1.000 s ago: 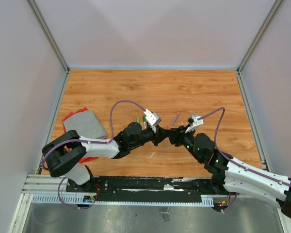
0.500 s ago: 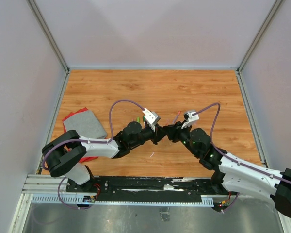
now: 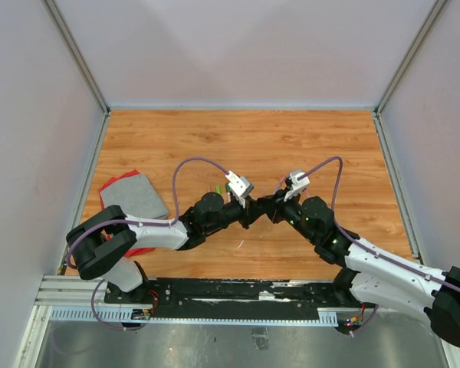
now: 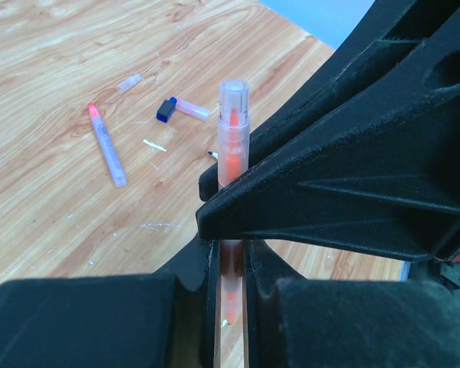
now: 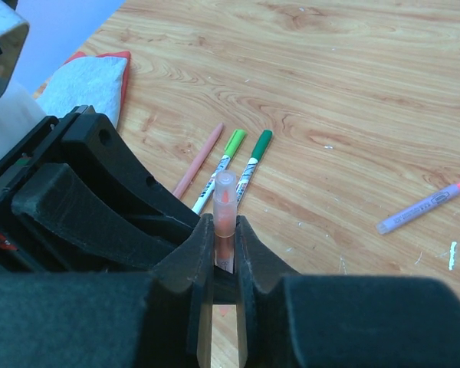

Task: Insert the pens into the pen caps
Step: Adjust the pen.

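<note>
Left fingers (image 4: 185, 280) clenched on orange translucent plastic pen (image 4: 231, 264); right fingers (image 5: 190, 261) pinching its clear stubby plastic cap (image 4: 233, 115). Likely risk: skewed push jams cap or slides pen.

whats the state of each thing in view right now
orange pen, upright, clear cap over its tip
left gripper, shut on orange pen
right gripper, shut on clear cap
light green pen, capped, lying flat
dark green pen, capped, lying flat
purple pen, uncapped, lying flat
</note>
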Controlling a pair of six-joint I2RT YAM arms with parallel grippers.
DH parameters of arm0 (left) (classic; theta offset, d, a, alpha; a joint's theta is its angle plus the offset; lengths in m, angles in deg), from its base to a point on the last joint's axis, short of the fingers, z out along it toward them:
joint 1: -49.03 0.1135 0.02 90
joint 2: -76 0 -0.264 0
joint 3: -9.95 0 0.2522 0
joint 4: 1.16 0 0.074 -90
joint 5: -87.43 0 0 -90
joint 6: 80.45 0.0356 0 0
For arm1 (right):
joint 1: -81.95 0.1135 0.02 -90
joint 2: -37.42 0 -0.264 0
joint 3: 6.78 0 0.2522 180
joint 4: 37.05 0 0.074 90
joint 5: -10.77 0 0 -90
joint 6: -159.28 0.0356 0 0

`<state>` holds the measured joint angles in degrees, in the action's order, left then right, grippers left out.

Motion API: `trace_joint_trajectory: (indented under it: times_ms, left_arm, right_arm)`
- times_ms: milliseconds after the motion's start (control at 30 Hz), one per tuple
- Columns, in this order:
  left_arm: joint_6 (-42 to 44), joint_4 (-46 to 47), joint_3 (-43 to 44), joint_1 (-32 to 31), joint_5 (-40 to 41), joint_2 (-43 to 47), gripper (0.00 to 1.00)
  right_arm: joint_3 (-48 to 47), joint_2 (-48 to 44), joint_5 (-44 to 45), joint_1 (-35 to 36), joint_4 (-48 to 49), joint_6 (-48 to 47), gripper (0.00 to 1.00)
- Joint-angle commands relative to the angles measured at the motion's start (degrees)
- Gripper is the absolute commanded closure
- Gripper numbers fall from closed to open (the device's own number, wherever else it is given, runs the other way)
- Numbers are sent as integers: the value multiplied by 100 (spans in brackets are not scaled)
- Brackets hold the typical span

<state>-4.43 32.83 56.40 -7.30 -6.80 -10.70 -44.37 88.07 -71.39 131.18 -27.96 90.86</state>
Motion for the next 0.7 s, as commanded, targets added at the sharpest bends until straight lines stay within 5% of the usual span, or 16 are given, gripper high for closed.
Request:
trace_joint_trajectory:
  times_ms: [0,333,667]
  left_arm:
    - [80,375,-4,-52,-130,230,96]
    - [-23,438,-109,-50,29,397,64]
    - [5,454,-310,-50,666,689,53]
  right_arm:
    - [-137,-183,-224,-78,-87,-336,99]
    - [87,-796,165,-141,76,-710,100]
    - [212,-1559,333,-141,-173,-2044,100]
